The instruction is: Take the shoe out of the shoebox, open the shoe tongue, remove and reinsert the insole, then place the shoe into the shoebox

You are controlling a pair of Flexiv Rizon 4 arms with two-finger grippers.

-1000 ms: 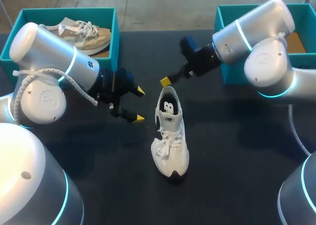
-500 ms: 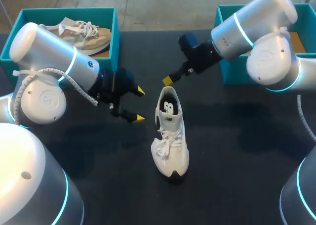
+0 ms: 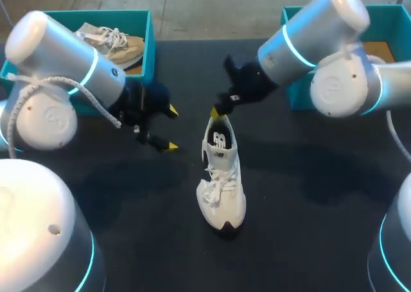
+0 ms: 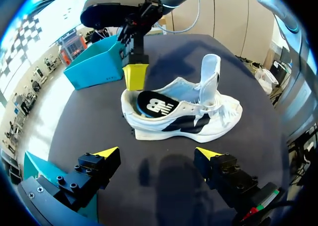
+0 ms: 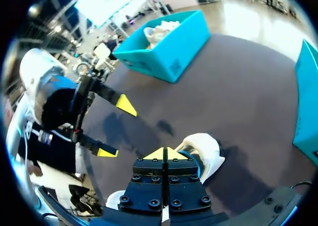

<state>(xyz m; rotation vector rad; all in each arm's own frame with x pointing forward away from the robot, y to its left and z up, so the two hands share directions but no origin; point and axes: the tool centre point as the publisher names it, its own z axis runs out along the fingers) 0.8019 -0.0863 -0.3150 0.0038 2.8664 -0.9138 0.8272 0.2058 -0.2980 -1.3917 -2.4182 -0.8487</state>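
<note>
Head view: the shoe (image 3: 221, 176) is being hovered over at frame centre by the right gripper (image 3: 216, 112), clenched empty. Left wrist view — the left gripper (image 4: 156, 152) is being held released. Right wrist view — pressed down closed, it could topple the shoe.

The right arm has swung in toward the table's middle, and its gripper (image 3: 215, 113), fingertips pressed together, has come down from just off the white sneaker (image 3: 223, 189) to the rim of its heel opening, right over the insole (image 4: 151, 104). The left gripper (image 3: 171, 128), fingers spread, has drawn back a little from the sneaker toward the left shoebox (image 3: 150, 38), and that arm's big joint now sits further back
</note>
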